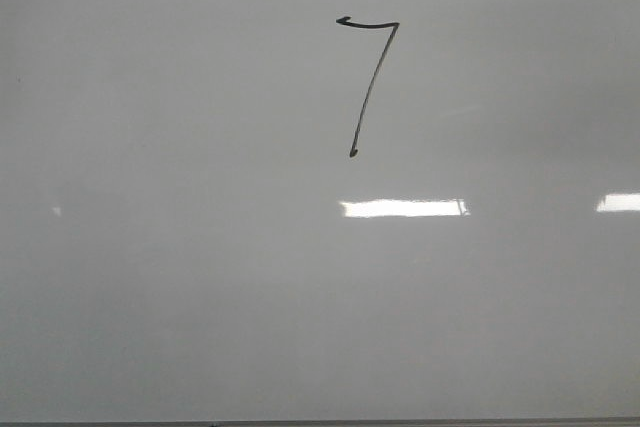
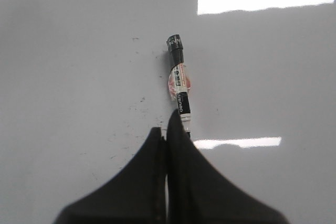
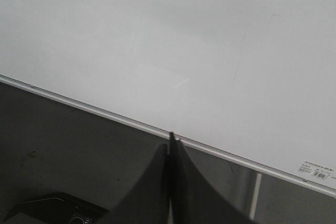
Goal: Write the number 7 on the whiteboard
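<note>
On the upper middle of the whiteboard (image 1: pixel 150 247) stood the number 7 (image 1: pixel 370 82), fully drawn. Neither arm showed in the front view. The left gripper (image 2: pixel 167 129) hung over the board, its fingers pressed together, a capped marker (image 2: pixel 179 80) lying just beyond its tips. The right gripper (image 3: pixel 171 137), likewise pressed together and empty, hovered at the board's framed edge.
</note>
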You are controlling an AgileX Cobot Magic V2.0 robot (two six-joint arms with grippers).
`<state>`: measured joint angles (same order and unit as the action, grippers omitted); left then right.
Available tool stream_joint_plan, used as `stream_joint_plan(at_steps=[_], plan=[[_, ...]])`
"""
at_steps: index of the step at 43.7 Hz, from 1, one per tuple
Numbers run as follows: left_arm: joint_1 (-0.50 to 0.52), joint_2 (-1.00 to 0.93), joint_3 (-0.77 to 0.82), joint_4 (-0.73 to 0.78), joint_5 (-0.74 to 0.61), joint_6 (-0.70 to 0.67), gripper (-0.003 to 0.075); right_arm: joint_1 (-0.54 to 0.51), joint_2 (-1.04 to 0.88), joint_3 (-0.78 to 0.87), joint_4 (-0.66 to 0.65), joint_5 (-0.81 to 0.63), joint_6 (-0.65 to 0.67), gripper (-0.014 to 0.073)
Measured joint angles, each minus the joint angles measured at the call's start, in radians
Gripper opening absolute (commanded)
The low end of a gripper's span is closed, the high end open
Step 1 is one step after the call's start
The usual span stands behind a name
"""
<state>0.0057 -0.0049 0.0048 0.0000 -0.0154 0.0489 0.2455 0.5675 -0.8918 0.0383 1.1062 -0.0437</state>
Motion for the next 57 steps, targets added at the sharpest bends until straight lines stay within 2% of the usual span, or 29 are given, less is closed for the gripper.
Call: stream_joint_plan(at_steps=[8,13,16,27,37,44,57], plan=[[0.0,0.0,0.0,0.0,0.0,0.0,-0.002,-0.002,-0.013,0.012,0.0,-0.01,0.0,-0.0069],[0.0,0.0,0.0,0.0,0.0,0.0,-0.002,-0.045,-0.074,0.08,0.0,-0.082,0.0,-0.0069],[0.0,0.0,0.0,0.0,0.0,0.0,-0.002,-0.083,-0.126,0.156,0.0,-0.177,0.0,-0.0069],[0.0,0.0,0.0,0.0,0.0,0.0,-0.002,-0.196,-0.4,0.569,-0.002,-0.668,0.0,-0.0069],[0.0,0.0,0.0,0.0,0.0,0.0,-0.002,-0.222,-0.561,0.853,-0.002,-0.936,0.0,-0.0069],[0.0,0.0,0.0,0.0,0.0,0.0,-0.002,-0.222,-0.576,0.917,-0.002,-1.02,-0.002,-0.0069],[0.0,0.0,0.0,0.0,0.0,0.0,-0.002,-0.224,-0.578,0.919,-0.002,-1.037,-0.002,-0.0069]])
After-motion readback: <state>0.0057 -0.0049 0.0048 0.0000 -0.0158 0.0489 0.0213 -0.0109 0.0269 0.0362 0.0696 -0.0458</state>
